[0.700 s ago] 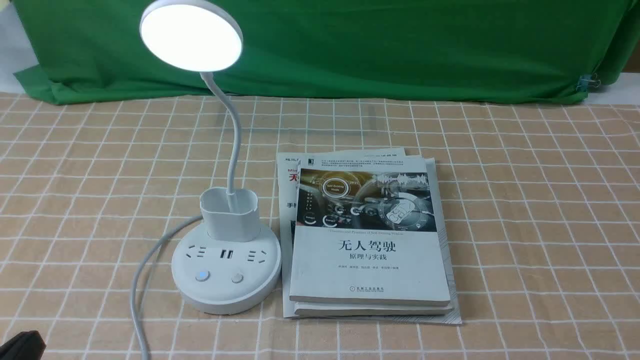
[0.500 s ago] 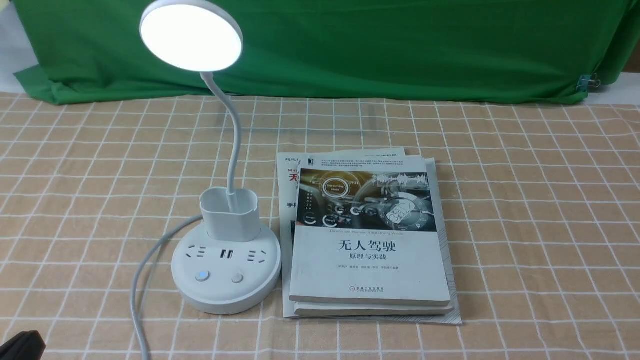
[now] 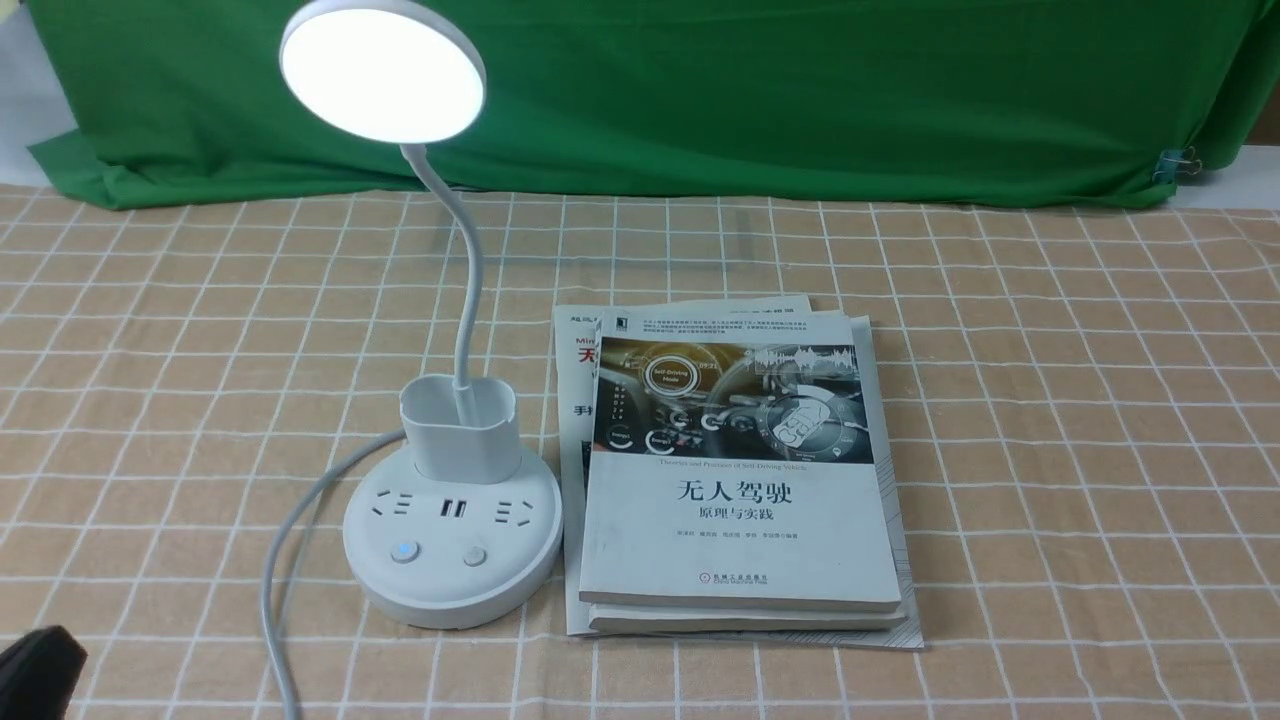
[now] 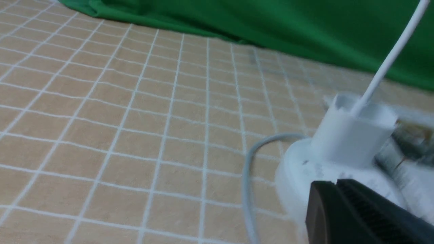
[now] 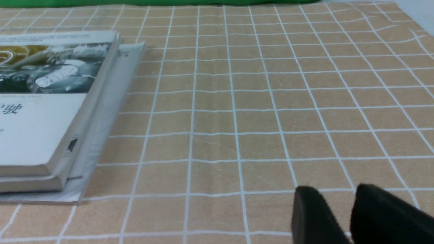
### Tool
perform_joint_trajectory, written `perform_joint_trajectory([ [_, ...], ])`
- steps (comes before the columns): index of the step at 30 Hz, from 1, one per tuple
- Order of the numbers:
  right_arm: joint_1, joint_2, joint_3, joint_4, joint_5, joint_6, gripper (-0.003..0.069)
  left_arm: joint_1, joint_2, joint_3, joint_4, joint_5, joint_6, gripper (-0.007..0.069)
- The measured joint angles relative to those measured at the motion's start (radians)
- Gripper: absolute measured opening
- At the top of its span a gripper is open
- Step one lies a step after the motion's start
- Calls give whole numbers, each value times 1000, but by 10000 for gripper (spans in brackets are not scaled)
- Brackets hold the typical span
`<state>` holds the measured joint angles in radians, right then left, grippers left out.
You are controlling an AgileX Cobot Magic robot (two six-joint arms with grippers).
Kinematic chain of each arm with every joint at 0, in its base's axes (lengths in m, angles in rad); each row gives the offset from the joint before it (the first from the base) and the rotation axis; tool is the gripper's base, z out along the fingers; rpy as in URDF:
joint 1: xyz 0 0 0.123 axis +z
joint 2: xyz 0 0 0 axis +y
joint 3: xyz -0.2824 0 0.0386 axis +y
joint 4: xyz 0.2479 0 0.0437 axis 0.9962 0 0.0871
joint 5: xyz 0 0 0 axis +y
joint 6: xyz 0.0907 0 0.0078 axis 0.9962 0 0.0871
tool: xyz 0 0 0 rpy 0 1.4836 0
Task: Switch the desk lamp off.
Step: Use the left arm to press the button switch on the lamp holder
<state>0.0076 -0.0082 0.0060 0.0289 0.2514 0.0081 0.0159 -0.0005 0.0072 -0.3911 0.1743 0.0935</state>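
The white round-based desk lamp, its disc head lit, is set left of the stacked books, upright; its two small buttons should be approached forward and rightward by the nearer black left gripper, whose fingertips are pressed together, nothing held.

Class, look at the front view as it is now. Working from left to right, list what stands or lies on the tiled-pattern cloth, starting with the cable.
Grey cable → desk lamp's round base → stack of books
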Motion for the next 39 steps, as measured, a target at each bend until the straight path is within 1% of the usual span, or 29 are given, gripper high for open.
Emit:
perform_joint_trajectory([
  [1, 0, 0, 0, 0, 0, 0, 243, 0, 0, 0, -94, -39, -17, 1],
  [3, 0, 0, 0, 0, 0, 0, 243, 0, 0, 0, -244, -95, -34, 1],
  [5, 0, 0, 0, 0, 0, 0, 243, 0, 0, 0, -338, -135, -40, 1],
  [8, 0, 0, 0, 0, 0, 0, 243, 0, 0, 0, -384, -196, -54, 1],
  [9, 0, 0, 0, 0, 0, 0, 243, 0, 0, 0, -388, -196, -55, 1],
  [11, 0, 0, 0, 0, 0, 0, 243, 0, 2, -17, -389, -146, -52, 1],
  [13, 0, 0, 0, 0, 0, 0, 243, 0, 33, -93, -346, -28, -46, 1],
  [14, 0, 0, 0, 0, 0, 0, 243, 0, 69, -136, -306, 25, -44, 1],
  [15, 0, 0, 0, 0, 0, 0, 243, 0, 87, -160, -287, 53, -43, 1],
  [17, 0, 0, 0, 0, 0, 0, 243, 0, 233, -309, -167, 243, -38, 1],
  [20, 0, 0, 0, 0, 0, 0, 243, 0, 445, -479, -40, 491, -23, 1],
  [23, 0, 0, 0, 0, 0, 0, 243, -1, 691, -597, 47, 658, 30, 1],
  [24, 0, 0, 0, 0, 0, 0, 243, -9, 746, -619, 56, 678, 32, 1],
  [27, 0, 0, 0, 0, 0, 0, 243, -85, 909, -671, 96, 686, 44, 1],
  [29, 0, 0, 0, 0, 0, 0, 243, -167, 1019, -713, 142, 694, 22, 1],
  [30, 0, 0, 0, 0, 0, 0, 243, -228, 1103, -746, 180, 715, -10, 1],
  [33, 0, 0, 0, 0, 0, 0, 243, -378, 1258, -849, 225, 764, -61, 1],
  [34, 0, 0, 0, 0, 0, 0, 243, -413, 1298, -891, 234, 768, -73, 1],
  [35, 0, 0, 0, 0, 0, 0, 243, -420, 1317, -899, 238, 768, -78, 1],
  [36, 0, 0, 0, 0, 0, 0, 243, -480, 1391, -977, 253, 770, -87, 1],
  [37, 0, 0, 0, 0, 0, 0, 243, -505, 1445, -1019, 261, 770, -94, 1],
  [39, 0, 0, 0, 0, 0, 0, 243, -518, 1507, -1085, 265, 770, -94, 1],
])
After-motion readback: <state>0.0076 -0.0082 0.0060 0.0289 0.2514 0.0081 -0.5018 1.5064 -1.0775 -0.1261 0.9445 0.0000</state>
